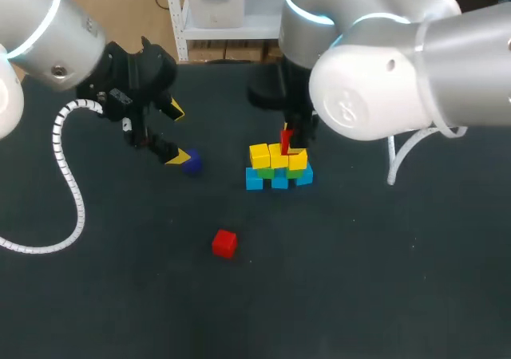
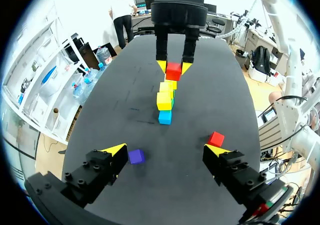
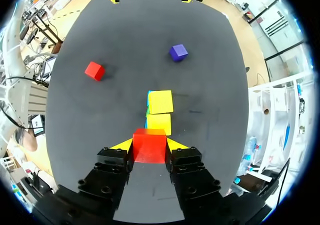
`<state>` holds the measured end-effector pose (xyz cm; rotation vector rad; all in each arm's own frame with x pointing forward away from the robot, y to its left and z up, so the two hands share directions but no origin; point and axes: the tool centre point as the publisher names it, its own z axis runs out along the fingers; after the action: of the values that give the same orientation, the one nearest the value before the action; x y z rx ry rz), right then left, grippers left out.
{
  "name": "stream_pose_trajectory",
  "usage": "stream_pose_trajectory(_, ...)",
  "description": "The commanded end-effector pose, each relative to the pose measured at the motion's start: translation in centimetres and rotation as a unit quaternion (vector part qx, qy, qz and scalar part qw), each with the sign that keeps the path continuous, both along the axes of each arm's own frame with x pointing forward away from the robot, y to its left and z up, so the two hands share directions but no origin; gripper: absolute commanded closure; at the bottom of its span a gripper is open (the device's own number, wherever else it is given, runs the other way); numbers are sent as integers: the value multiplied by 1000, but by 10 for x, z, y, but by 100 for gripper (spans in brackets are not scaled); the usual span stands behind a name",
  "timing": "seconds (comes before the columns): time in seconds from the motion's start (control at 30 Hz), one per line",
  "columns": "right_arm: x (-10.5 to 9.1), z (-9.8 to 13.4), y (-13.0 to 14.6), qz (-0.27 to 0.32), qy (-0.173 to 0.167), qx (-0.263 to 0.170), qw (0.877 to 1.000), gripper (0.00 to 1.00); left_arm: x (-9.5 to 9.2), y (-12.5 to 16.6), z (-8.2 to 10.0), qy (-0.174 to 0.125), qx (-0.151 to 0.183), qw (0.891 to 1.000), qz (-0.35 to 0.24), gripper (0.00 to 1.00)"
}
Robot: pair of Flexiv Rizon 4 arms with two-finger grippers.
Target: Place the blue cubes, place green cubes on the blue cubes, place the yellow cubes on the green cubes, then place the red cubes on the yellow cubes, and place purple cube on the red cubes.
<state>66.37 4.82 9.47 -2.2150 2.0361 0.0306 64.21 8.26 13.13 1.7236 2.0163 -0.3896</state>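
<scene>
Red cube sits clamped between the 2 fingers of the right gripper, directly over the yellow cubes, so I judge the placing goes straight downward; the left gripper stands wide beside the purple cube.

1. Head view: soft, even light comes from above, and the table looks matte and evenly dark.
2. The loose red cube, lower middle, casts only a faint, short shadow.
3. The right arm, upper right, is pale, brightly lit and out of focus so near the lens. The left arm, upper left, is the same, and its light ring glows cyan.
4. Left wrist view: the room past the table's far end is washed out white, and the table looks lighter grey there.
5. Both wrist views bend straight lines near the black rim.
6. Right wrist view: the held red cube is vivid, while the black body of the right claw shows little detail.
</scene>
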Motion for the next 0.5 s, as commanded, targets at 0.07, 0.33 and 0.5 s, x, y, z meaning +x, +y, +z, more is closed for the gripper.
stream_pose_trajectory(0.07,4,-1,2,-1,6,-3,1000,100,0,1,-1,-1,-3,1000,-2,0)
stream_pose_trajectory(0.33,3,-4,1,-8,7,-8,1000,100,0,1,-1,-1,-3,1000,-2,0)
stream_pose_trajectory(0.5,1,-5,1,-11,5,-11,1000,100,0,1,-1,-1,-3,1000,-2,0)
